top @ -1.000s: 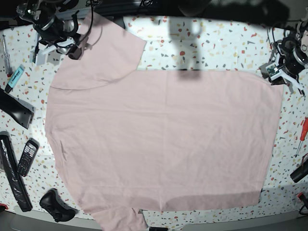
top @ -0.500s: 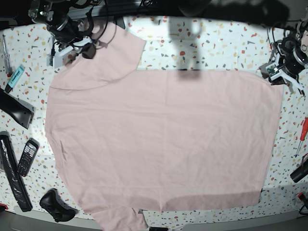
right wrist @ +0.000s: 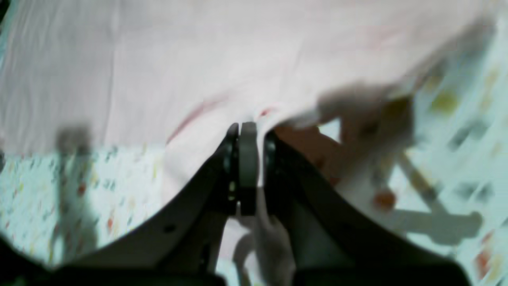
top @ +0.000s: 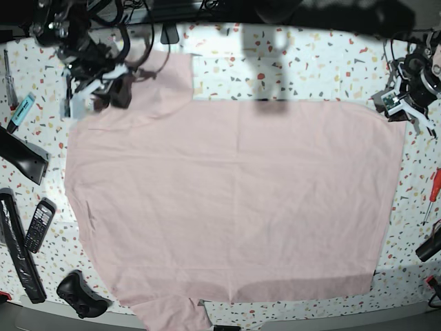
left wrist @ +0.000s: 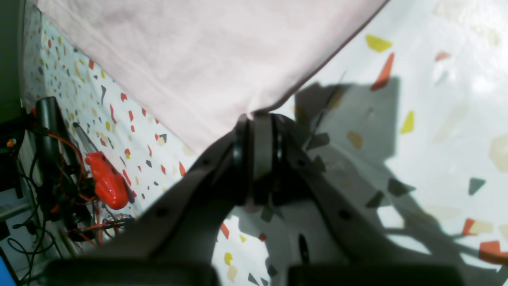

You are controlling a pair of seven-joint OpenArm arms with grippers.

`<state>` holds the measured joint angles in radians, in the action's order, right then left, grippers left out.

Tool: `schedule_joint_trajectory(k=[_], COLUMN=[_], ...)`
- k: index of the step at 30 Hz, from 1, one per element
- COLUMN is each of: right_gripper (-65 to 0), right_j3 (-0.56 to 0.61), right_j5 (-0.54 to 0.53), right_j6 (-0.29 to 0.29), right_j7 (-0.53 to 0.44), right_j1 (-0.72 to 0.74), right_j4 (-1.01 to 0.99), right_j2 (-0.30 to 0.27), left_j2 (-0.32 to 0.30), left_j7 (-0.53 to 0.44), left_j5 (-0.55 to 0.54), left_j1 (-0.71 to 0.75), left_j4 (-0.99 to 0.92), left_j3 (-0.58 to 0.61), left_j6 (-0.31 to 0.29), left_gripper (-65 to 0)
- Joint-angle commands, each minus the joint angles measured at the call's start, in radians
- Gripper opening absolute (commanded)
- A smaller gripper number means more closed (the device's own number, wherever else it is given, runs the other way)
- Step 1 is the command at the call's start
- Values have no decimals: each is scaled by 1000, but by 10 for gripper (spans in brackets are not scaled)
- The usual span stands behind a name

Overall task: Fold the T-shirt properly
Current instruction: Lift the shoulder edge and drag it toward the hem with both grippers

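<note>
Clearly the left gripper (left wrist: pixel 254 131) is clamped on a hem corner of the T-shirt (top: pixel 234 200), which lies spread flat over the speckled table (top: pixel 310 62); if that thin bite slips, the corner drops and the fold skews. Further off, the right gripper (right wrist: pixel 248 137) pinches the sleeve edge, a grip the blurred wrist view shows but the base view hides.
</note>
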<state>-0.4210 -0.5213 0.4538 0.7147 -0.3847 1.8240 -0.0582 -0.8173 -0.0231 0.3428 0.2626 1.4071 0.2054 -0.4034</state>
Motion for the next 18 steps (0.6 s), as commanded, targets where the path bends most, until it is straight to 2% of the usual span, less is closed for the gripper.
schedule_joint_trajectory(k=[1,3,9,12,18], right_gripper=[-650,-650,-650,-650,-650], right_j3=[-4,-5,-4,-5,-4], right_j5=[2,30,82,119,129], right_j6=[8,8,7,2,-9], right_j7=[-10,-11,-7,-19,-35], right_j1=[16,53,161,204,336], right_j4=[17,17,14,5,-101], right_j2=[-7,-8,-8,-9,-25], left_j2=[-20,-20,-11,3,43], left_j7=[0,1,44,98,102], left_j5=[-5,-5,-164,-201,-257], left_j1=[-5,-11,-109,-179,-264], left_j4=[6,6,6,6,5], left_j3=[-8,-8,-8,-8,-8], left_j6=[27,85,132,139,138], left_gripper=[-650,-650,-650,-650,-650])
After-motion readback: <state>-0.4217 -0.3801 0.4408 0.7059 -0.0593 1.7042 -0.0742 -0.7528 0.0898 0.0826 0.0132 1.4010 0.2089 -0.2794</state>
